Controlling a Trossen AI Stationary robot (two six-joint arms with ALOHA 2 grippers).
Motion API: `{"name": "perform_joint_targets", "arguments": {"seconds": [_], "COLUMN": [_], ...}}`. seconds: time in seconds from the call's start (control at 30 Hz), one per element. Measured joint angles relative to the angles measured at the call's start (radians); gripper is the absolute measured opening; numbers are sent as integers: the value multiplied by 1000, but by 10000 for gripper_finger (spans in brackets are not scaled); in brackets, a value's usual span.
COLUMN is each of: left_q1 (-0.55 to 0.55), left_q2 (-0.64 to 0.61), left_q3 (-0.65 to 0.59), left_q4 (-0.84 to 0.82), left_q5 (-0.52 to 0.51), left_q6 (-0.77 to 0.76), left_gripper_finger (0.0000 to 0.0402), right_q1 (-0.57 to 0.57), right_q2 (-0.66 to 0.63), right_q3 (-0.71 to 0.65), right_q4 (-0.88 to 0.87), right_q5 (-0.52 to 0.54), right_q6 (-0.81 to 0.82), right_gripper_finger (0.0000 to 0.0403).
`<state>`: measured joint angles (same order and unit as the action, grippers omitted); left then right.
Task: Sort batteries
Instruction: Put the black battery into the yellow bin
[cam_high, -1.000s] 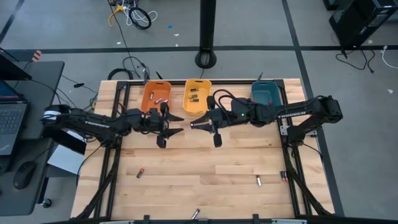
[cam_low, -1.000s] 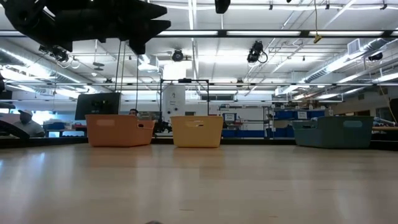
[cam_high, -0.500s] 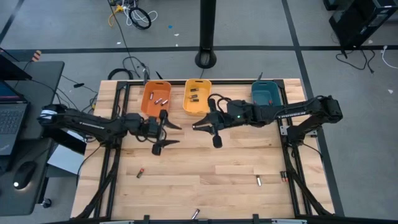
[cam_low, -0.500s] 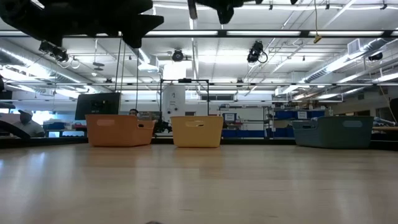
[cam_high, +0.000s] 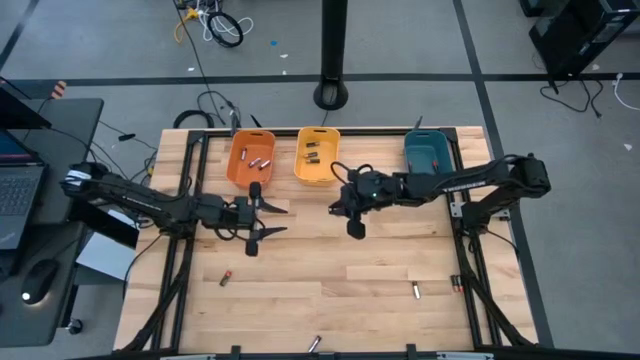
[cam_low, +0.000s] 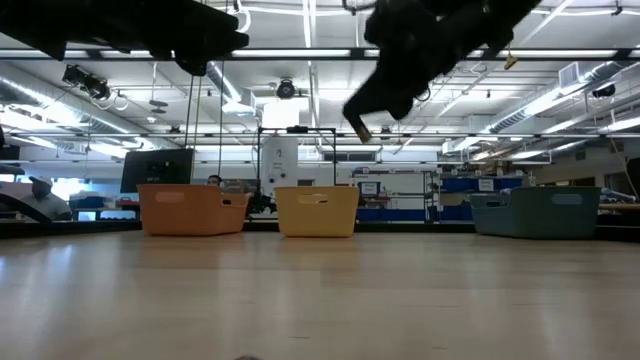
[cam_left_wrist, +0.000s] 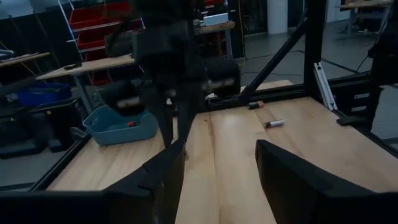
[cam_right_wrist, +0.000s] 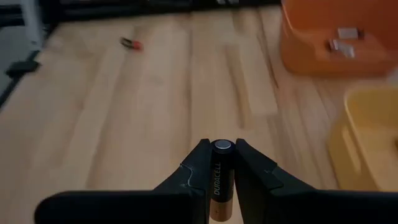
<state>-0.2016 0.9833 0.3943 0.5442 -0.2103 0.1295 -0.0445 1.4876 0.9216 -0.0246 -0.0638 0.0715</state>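
Right gripper (cam_right_wrist: 216, 167) grips a battery (cam_right_wrist: 219, 177) above the surface, near the yellow bin (cam_high: 316, 160); left gripper (cam_high: 262, 220) hangs open. Next, I judge: carry to the matching bin, release.

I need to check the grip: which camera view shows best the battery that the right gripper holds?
The right wrist view: the battery stands clamped between the right gripper fingers. The low view shows only its tip; the high and left wrist views do not show it.
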Motion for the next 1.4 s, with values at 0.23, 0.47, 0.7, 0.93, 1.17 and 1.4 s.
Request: {"name": "perform_joint_targets", "arguments": {"seconds": [0.23, 0.47, 0.7, 0.93, 1.17, 1.4], "left_q1": [-2, 7, 141, 323, 498, 609], "left_q2": [0, 0, 20, 61, 64, 64], "left_q3": [0, 0, 0, 0, 0, 0], "left_q4": [-39, -76, -79, -12, 11, 18], "left_q5": [-85, -213, -144, 15, 172, 318], "left_q6": [-28, -58, -55, 12, 15, 0], "left_gripper_finger": [194, 185, 131, 27, 14, 8], "right_q1": [-23, -80, -250, -393, -455, -491], "right_q2": [0, 0, 0, 97, 303, 453], "right_q3": [-91, -48, 29, 126, 337, 505], "right_q4": [84, 100, 84, 67, -116, -281], "right_q5": [42, 84, 64, -92, -147, -168], "right_q6": [64, 29, -33, -93, -180, -259], "right_gripper_finger": [56, 56, 56, 56, 56, 56]}}
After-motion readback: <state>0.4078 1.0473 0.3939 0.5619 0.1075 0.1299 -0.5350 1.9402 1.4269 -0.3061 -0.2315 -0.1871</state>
